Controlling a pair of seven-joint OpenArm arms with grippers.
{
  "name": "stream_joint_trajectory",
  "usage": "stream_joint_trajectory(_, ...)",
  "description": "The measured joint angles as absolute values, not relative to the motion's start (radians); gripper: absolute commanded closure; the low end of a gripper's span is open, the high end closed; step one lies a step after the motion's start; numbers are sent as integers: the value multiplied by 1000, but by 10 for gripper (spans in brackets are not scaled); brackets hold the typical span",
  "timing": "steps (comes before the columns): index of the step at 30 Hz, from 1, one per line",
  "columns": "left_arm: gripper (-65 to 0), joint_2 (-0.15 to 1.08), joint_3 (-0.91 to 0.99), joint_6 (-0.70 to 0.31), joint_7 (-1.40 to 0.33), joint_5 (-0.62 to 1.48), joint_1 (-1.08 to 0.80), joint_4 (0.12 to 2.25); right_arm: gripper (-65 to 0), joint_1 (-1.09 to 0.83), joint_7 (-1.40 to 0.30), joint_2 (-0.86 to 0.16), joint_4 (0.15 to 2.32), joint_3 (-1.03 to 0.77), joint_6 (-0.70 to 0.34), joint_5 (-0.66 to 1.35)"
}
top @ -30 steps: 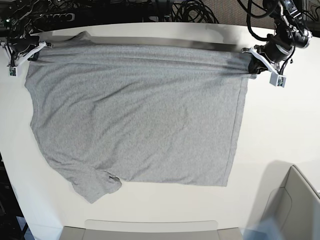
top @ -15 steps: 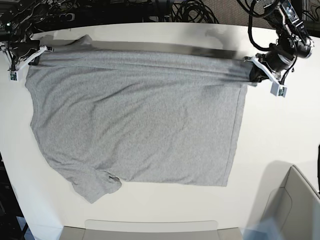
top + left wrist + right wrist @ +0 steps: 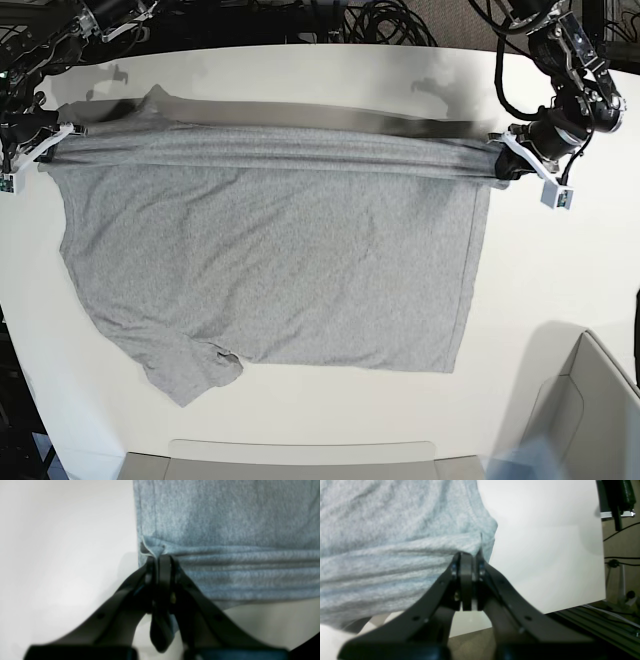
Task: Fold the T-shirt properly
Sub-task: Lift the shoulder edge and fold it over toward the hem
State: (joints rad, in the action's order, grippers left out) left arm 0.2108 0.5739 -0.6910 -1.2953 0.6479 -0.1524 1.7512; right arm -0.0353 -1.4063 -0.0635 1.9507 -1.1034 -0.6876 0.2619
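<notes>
The light grey T-shirt [image 3: 270, 250] lies plain side up on the white table [image 3: 560, 270], its far edge lifted and stretched taut between the grippers. My left gripper [image 3: 503, 165] is shut on the shirt's far right corner; the left wrist view shows the jaws [image 3: 160, 561] pinching bunched grey cloth [image 3: 225, 530]. My right gripper [image 3: 48, 142] is shut on the far left corner; the right wrist view shows the jaws [image 3: 467, 557] clamped on the cloth [image 3: 395, 530]. One sleeve [image 3: 195, 370] lies crumpled at the near left.
Black cables [image 3: 380, 20] lie beyond the table's far edge. A grey bin [image 3: 590, 420] stands at the near right corner. A grey tray edge [image 3: 300, 460] runs along the near side. The table's corner [image 3: 595, 580] shows beside the right gripper.
Both grippers have pulled the shirt's far edge toward the near side, and the folded band has widened. Both arms moved mostly level, toward the near side.
</notes>
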Motion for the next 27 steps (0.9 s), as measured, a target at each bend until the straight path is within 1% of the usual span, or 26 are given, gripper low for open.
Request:
stream_joint_trajectory(1,0,213,568,-645,-1303,648,-148,1751,0,-25,-1407,-63,1951,-1103,-688,252)
stream_joint_trajectory(2,0,217,543,-623,-1300,647,-147,1751,0,-15,-1406,-64,1951,-1103,-688,235)
stream_joint_trajectory(4,0,215,495,-596,-1278,646,-142,1753,0,4,-1408,-68,1951,-1097,-688,194)
stream_joint_trajectory(6,0,213,475,-584,-1286,643,-116,1753,0,19,-1409,-75,1951,-1043,-688,151)
stream_joint_trajectory(9,0,217,473,-547,-1282,633,-72,1754,0,49,-1407,-70,1951,-984,-688,93)
stream_joint_trajectory(13,0,215,473,-497,-1286,636,-52,1755,0,94,-1402,-68,1950,-949,-688,26)
stream_joint_trajectory(17,0,216,473,-493,-1285,636,-24,1754,0,117,-1403,-72,1934,-922,-688,0)
stream_joint_trajectory(21,0,216,473,-493,-1282,632,1,1744,0,167,-1402,-76,1826,-910,-688,-54)
stream_joint_trajectory(25,0,212,395,-497,-1281,505,40,1681,0,183,-1402,-91,1769,-910,-688,-60)
stream_joint_trajectory(27,0,206,382,-495,-1232,477,40,1662,0,183,-1379,-91,1760,-910,-688,-80)
